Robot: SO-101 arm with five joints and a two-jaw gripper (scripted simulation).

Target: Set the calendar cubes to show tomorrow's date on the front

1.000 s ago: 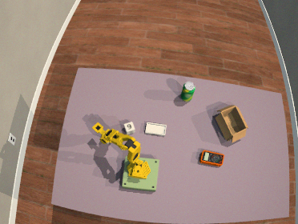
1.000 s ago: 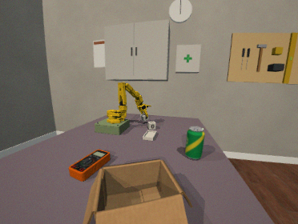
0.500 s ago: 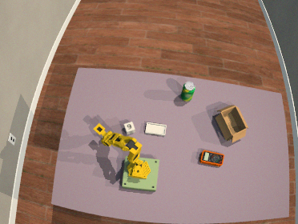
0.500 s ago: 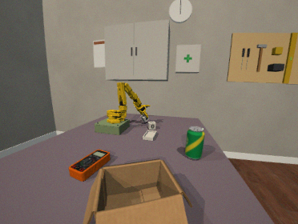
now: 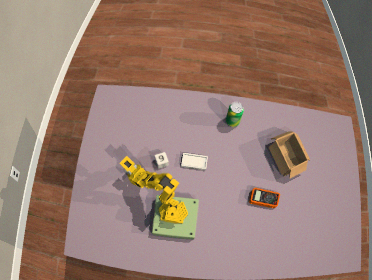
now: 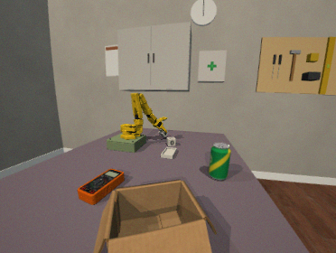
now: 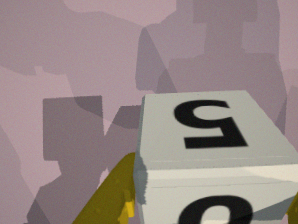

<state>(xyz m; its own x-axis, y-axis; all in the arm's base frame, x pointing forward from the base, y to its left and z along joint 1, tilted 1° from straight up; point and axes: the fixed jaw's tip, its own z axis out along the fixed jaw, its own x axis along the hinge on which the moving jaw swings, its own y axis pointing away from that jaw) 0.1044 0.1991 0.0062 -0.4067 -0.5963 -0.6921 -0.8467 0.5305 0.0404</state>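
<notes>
Beside the shallow white rectangular tray (image 5: 194, 161) (image 6: 169, 153), where a white numbered cube (image 5: 161, 160) (image 6: 171, 142) is sitting on the desk (image 5: 225, 225) (image 6: 149, 169), the yellow fingers (image 6: 163, 135) are clamping another white numbered cube (image 7: 215, 130), best turned slowly, well above the desk.

A white cube with black digits (image 5: 161, 160) (image 6: 171, 142) reads as a 9 on its top in the top view, and its face in the exterior view carries a 0. In the wrist view, a pale cube with bold black digits (image 7: 215, 155) shows an upside-down 5 on one face; the rounded digit on the adjoining face is cut off by the frame edge. A white rectangular wall sign (image 6: 204, 74) bears a green cross.
</notes>
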